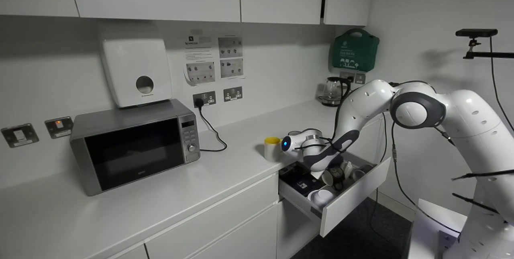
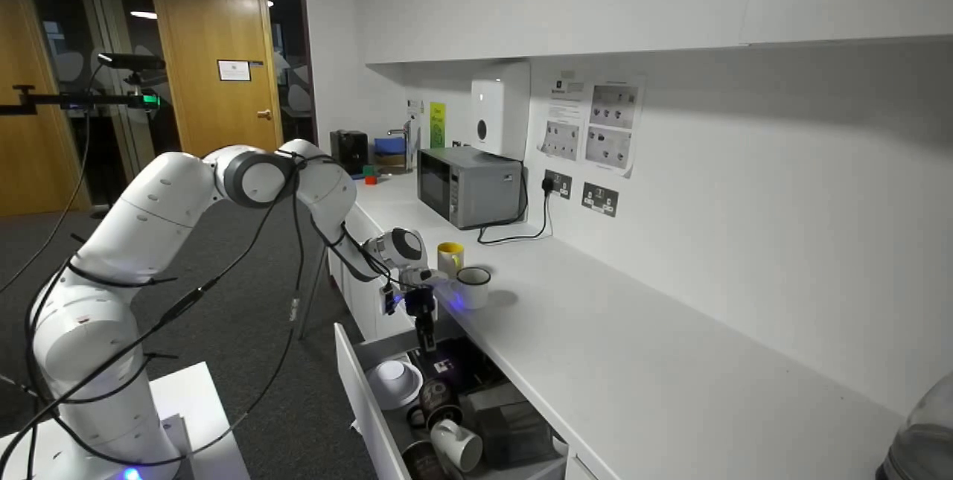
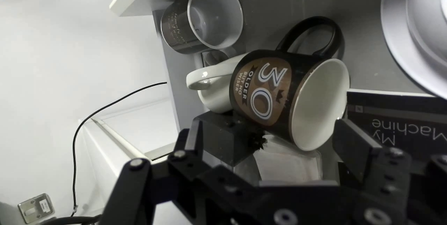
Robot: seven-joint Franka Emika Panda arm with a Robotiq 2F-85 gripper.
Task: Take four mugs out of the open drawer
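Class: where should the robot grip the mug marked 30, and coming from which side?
Probably by its black handle, from above: the mug lies on its side, and the slim loop juts free toward the drawer front.

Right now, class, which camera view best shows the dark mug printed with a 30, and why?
The wrist view: the dark mug appears large there, its 30, handle and pale inside all clear. Both exterior views show it only small, in the drawer, the 30 unreadable.
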